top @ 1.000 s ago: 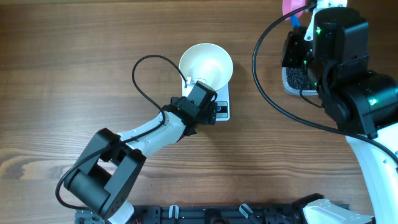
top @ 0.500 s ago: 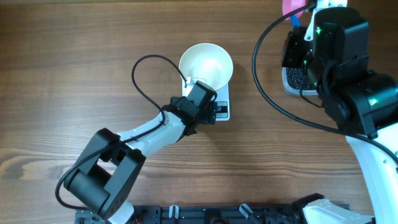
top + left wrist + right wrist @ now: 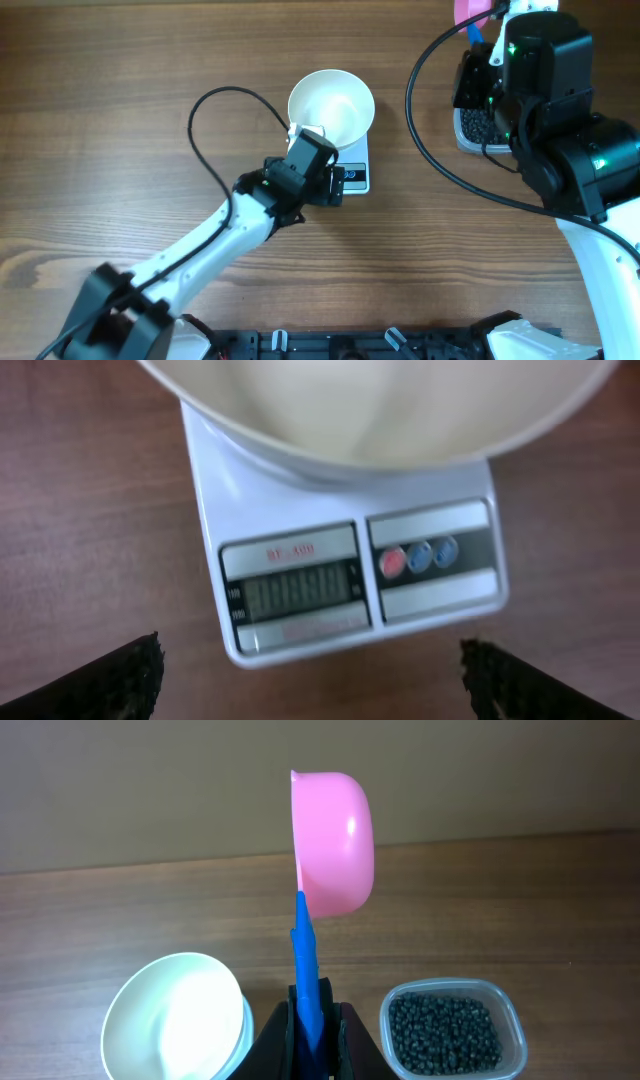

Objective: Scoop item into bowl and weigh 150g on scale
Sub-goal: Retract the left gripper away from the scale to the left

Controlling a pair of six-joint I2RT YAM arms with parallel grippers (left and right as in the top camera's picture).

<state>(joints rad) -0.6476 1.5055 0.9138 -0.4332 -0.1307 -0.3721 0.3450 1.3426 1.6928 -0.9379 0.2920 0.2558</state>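
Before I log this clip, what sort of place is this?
Likely a robot test bench staged for kitchen-style weighing: a wooden table, a digital scale carrying a white bowl, and a clear tub of black pellets.

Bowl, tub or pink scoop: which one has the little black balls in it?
The clear tub, full of black pellets. The white bowl on the scale is empty, and the pink scoop is held up in my right gripper, its inside hidden.

white bowl on scale, wooden table
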